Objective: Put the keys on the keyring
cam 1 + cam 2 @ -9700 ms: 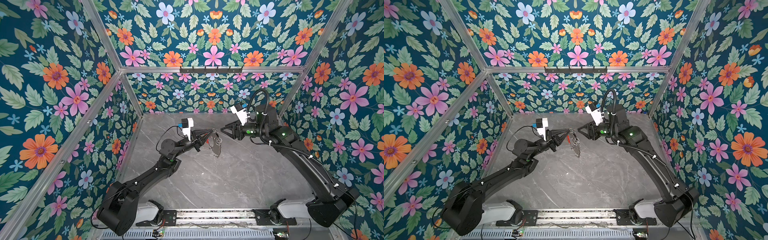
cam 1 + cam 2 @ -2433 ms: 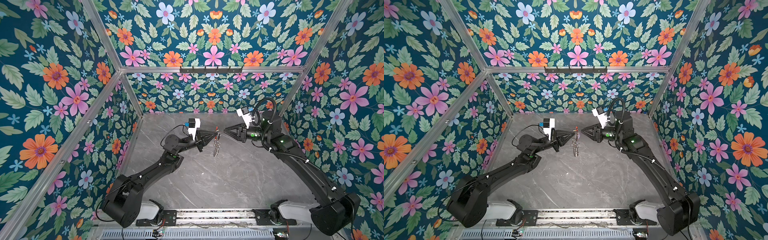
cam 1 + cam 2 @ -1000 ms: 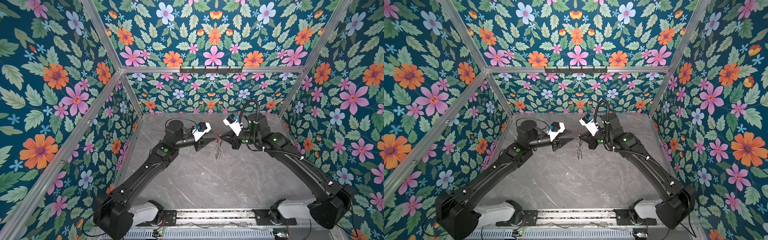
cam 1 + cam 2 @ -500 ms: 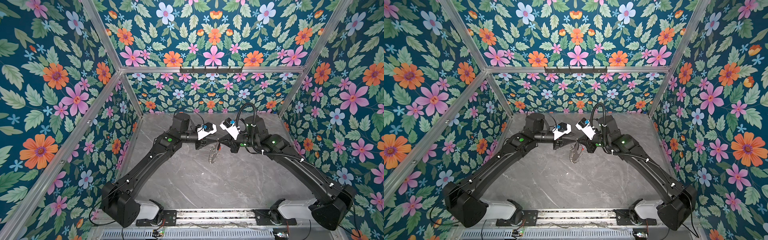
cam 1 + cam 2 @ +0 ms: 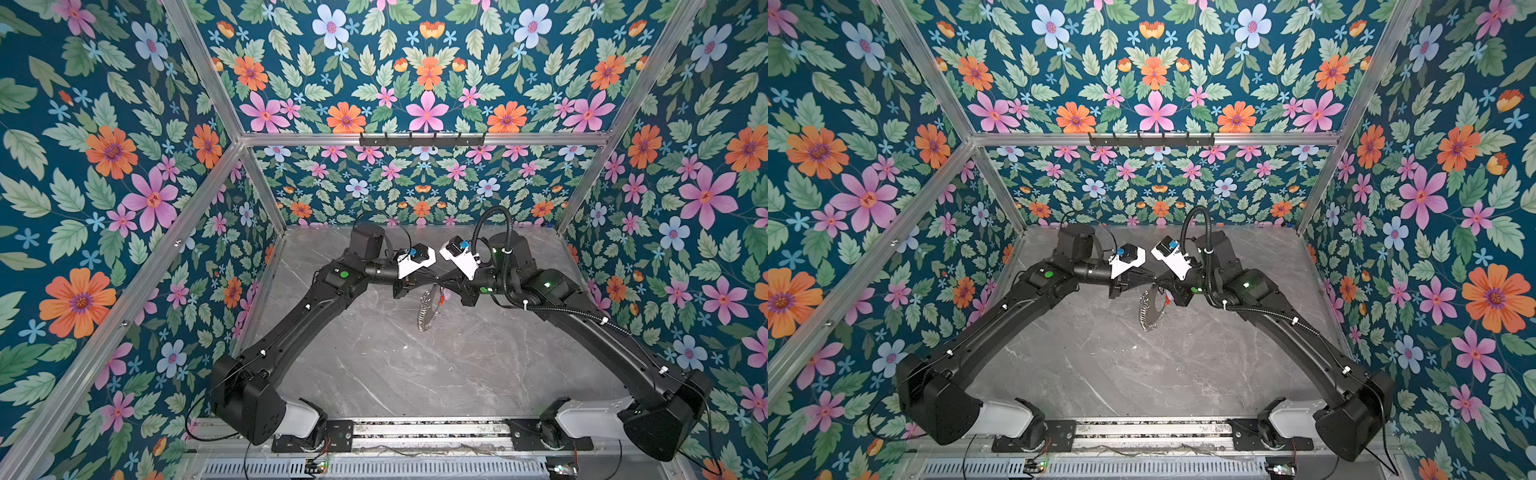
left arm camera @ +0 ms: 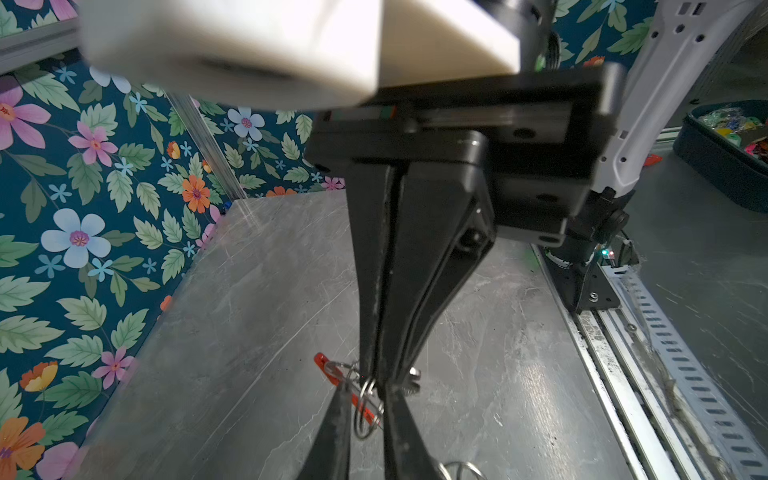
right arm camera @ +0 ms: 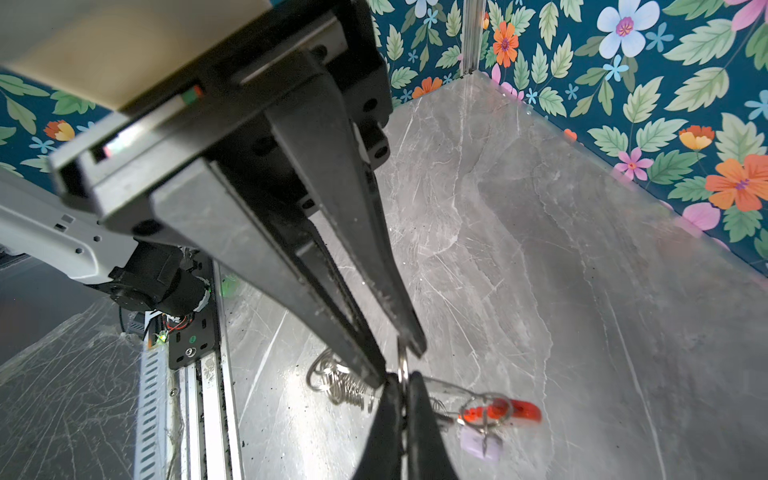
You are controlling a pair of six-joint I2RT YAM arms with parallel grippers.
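Observation:
The keyring (image 5: 427, 309) (image 5: 1150, 309) hangs in mid-air over the middle of the table, its bunch of silver rings (image 7: 340, 388) drooping below. My right gripper (image 7: 401, 380) (image 5: 441, 289) is shut on it by a thin ring. The red section (image 7: 521, 409) carries the pale lilac key (image 7: 482, 448) on a tiny ring. My left gripper (image 6: 368, 388) (image 5: 432, 285) meets the right one tip to tip. Its fingers (image 6: 338, 432) stand narrowly apart with a small silver ring (image 6: 365, 415) between them, not yet gripped.
Floral walls close in the grey marble table (image 5: 395, 374) on three sides. A black hook rail (image 5: 422, 139) runs along the back wall. A metal rail (image 5: 415, 428) with both arm bases lines the front edge. A dark bin (image 6: 723, 166) of coloured items sits beyond it.
The left gripper has let go of the keyring and turned, and its fingers are now closing on a small ring. The right gripper has closed and the keyring has shifted slightly.

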